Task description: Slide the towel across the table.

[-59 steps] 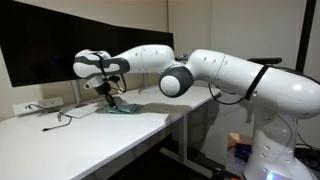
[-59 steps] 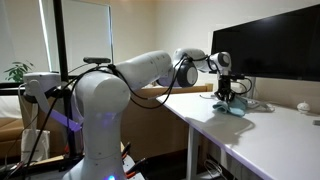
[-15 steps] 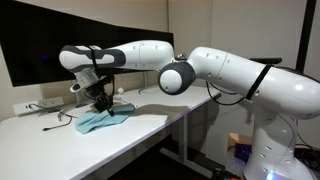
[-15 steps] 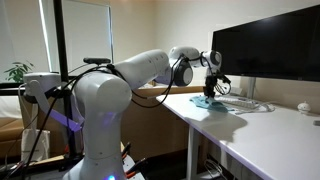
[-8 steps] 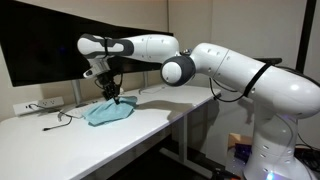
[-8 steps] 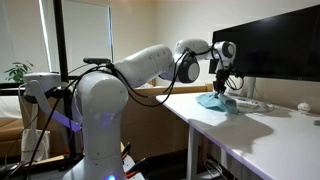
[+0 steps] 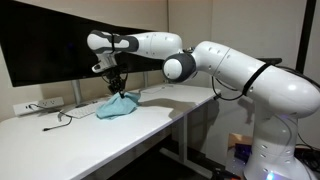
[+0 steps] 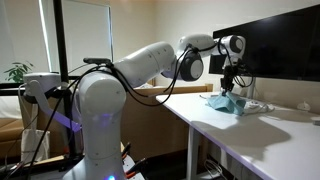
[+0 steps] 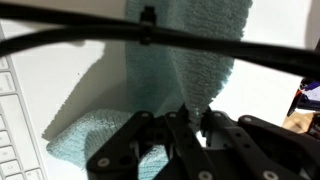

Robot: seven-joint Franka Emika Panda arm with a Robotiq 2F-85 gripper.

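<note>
A light blue towel (image 7: 117, 107) lies bunched on the white table (image 7: 60, 135), near the monitor. My gripper (image 7: 118, 89) is shut on the towel's top fold and holds that part lifted, with the rest trailing on the table. The same hold shows in an exterior view, gripper (image 8: 231, 90) over towel (image 8: 224, 102). In the wrist view the towel (image 9: 190, 55) hangs from between the closed fingers (image 9: 190, 118).
A large black monitor (image 7: 50, 50) stands at the back of the table. A power strip (image 7: 28, 107) is on the wall behind the table, and a thin black cable (image 7: 60, 118) lies on the table beside the keyboard. A keyboard edge (image 9: 12, 120) shows in the wrist view.
My gripper, shut on the towel, has lifted its held part higher.
</note>
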